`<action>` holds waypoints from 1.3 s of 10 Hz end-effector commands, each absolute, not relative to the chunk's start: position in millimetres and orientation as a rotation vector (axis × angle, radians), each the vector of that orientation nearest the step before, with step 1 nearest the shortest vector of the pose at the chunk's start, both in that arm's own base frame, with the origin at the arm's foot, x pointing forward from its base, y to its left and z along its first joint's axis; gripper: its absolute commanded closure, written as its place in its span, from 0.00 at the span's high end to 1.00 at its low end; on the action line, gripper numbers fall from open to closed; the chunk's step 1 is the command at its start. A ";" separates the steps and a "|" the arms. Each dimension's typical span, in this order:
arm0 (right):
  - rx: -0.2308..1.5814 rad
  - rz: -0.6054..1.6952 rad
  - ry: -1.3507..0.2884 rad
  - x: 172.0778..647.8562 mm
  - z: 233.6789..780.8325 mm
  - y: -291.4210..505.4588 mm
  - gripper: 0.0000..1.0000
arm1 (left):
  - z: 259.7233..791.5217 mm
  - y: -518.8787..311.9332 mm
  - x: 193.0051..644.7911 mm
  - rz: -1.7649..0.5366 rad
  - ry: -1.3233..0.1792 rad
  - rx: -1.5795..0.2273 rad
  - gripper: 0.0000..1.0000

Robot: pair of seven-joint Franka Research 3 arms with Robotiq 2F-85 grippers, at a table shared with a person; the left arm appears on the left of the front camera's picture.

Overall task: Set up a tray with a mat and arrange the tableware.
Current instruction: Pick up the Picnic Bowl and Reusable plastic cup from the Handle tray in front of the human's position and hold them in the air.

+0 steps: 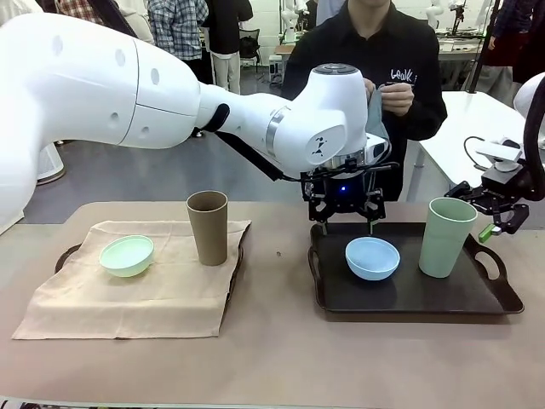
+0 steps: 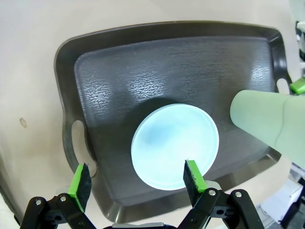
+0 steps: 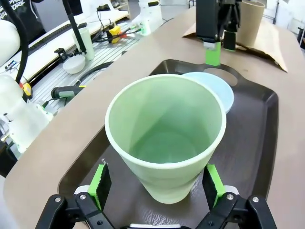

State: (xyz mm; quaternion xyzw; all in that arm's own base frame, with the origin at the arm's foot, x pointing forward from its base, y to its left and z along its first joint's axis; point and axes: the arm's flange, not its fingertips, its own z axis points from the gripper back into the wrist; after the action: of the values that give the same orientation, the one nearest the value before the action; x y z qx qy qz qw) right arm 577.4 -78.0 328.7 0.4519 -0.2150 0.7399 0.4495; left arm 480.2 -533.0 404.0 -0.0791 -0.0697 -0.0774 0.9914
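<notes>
- The worktop (image 1: 281, 358) is a plain tan surface. Behind it the room is busy, with other tables and people standing about.
- A person (image 1: 375, 51) in a black top stands at the far side, upper centre of the front view, with a grey-blue cloth (image 1: 375, 106) in both hands.
- At lower left a beige mat (image 1: 128, 298) is draped over a tray (image 1: 66, 256), so only the tray's handle peeks out.
- On the mat sit the mint green bowl (image 1: 127, 255) and, to its right, the upright tan-brown cup (image 1: 208, 227).
- At lower right lies a dark tray (image 1: 409, 298) with no mat. It carries the light blue bowl (image 1: 372, 257) and, to the right of that, the pale green cup (image 1: 446, 237), also upright.
- The left gripper (image 1: 347, 225) hangs just above the light blue bowl with its fingers spread wide, clear of the rim and holding nothing.
- The right gripper (image 3: 156, 179) is spread too. In its wrist view the pale green cup stands between its green pads (image 3: 100, 183), with a small gap at each side.
</notes>
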 end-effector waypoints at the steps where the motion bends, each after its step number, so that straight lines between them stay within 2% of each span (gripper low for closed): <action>1: 1.110 1.872 -0.521 564.2 329.3 -68.2 1.00 | 407.0 -532.4 484.8 -0.159 -0.116 -0.164 1.00; 5: 1.077 1.857 -0.536 579.0 315.3 -43.7 1.00 | 392.5 -539.1 485.2 -0.188 -0.078 -0.153 1.00; 13: 1.149 1.925 -0.518 569.1 316.1 -13.9 1.00 | 377.5 -533.7 500.3 -0.161 -0.032 -0.166 1.00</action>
State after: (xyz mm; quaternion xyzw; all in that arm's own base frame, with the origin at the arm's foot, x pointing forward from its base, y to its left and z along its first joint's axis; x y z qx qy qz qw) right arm 580.0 -18.8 315.0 0.4568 -0.2042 0.7591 0.4163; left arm 493.9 -531.8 375.0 -0.0744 -0.0305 -0.0735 0.9940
